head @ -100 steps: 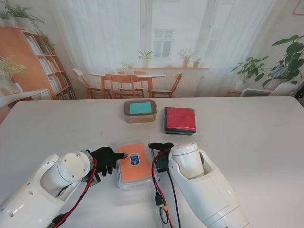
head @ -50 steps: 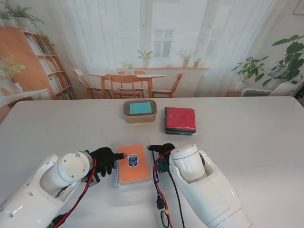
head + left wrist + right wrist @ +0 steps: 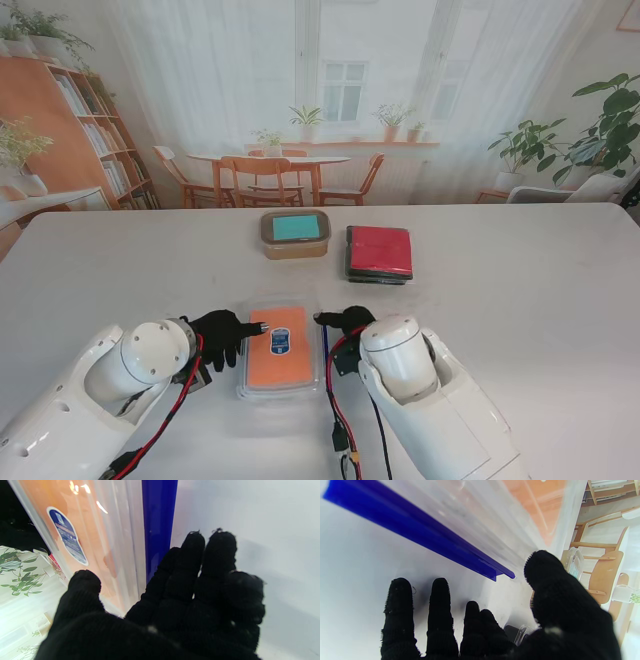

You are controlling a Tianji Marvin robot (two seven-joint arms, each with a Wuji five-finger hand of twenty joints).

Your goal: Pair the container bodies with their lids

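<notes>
Two black hands flank the orange box (image 3: 280, 350) near me on the table: the left hand (image 3: 222, 333) touches its side with spread fingers, the right hand (image 3: 343, 320) waits open beside it, so both should press evenly.

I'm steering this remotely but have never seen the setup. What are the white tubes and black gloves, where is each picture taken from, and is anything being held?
The white tubes are the robot's two arms; each ends in a black-gloved, five-fingered robot hand. The wide picture looks down from the robot's stand. The other two come from cameras on the wrists, looking along the fingers, and they appear sideways.

On the white table the orange-lidded container lies nearest to me, with blue clips along its long sides. The left robot hand and right robot hand flank it, fingers spread at its sides. Neither clearly grips it. Farther away stand a teal-lidded container and a red-lidded container.
</notes>
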